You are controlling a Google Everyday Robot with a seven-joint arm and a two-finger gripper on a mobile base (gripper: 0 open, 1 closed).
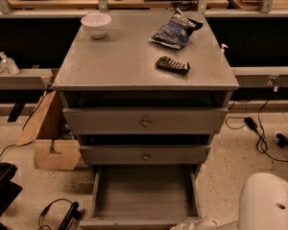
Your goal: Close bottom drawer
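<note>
The bottom drawer [144, 191] of the grey cabinet [134, 61] is pulled far out toward me. Its empty shallow box shows from above, and its front panel [134, 223] lies at the lower edge of the view. Its knob is hidden. The middle drawer [145, 155] and the top drawer [145, 122] stick out a little, each with a small round knob. My gripper is out of view. Only a white rounded part of my arm [269, 202] shows at the bottom right, with a pale piece [201, 223] beside the drawer's front right corner.
On the cabinet top are a white bowl [96, 24], a blue chip bag [175, 31] and a dark snack bar [173, 65]. A cardboard box [50, 138] stands left of the cabinet. Cables [259, 133] lie on the floor at right, and black gear [2, 188] at lower left.
</note>
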